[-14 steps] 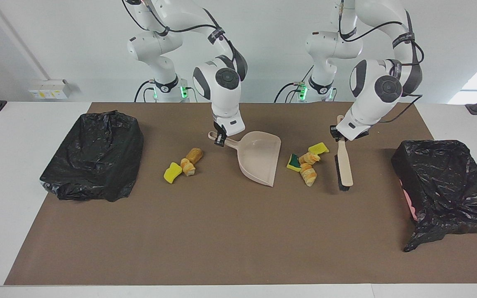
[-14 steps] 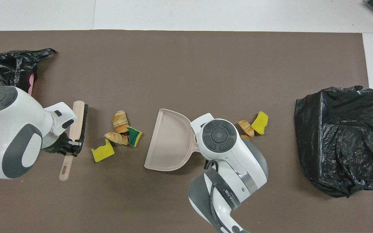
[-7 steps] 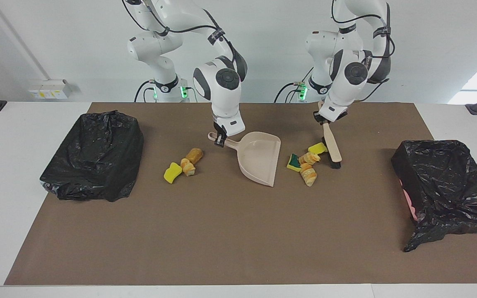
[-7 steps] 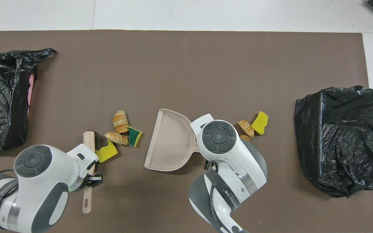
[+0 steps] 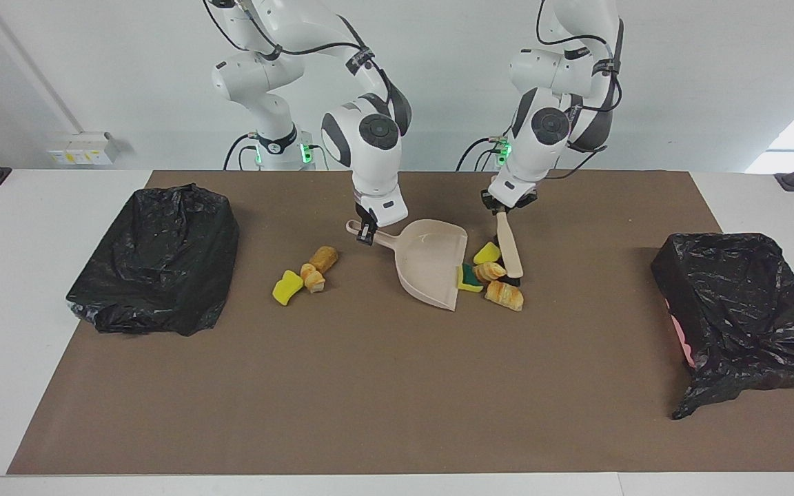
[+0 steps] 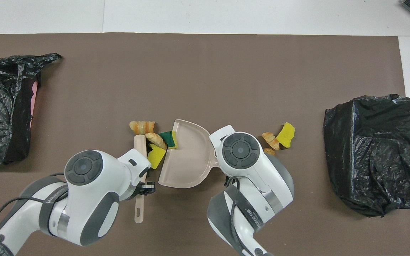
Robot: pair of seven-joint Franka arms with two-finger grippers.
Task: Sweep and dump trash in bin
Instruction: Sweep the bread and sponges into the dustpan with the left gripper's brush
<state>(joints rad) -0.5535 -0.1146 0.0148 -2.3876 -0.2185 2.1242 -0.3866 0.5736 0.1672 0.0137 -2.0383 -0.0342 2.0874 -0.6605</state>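
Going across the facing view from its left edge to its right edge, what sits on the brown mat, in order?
Black bin bag → yellow sponge chunk with bread pieces → dustpan, handle in the right gripper → trash pile at its lip → brush held by the left gripper → second black bin bag.

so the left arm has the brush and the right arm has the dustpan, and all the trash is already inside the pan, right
Not quite. The left gripper does hold the brush and the right gripper the dustpan, but the facing view shows the swept pieces only at the pan's mouth, and a second pile lies untouched toward the right arm's end.
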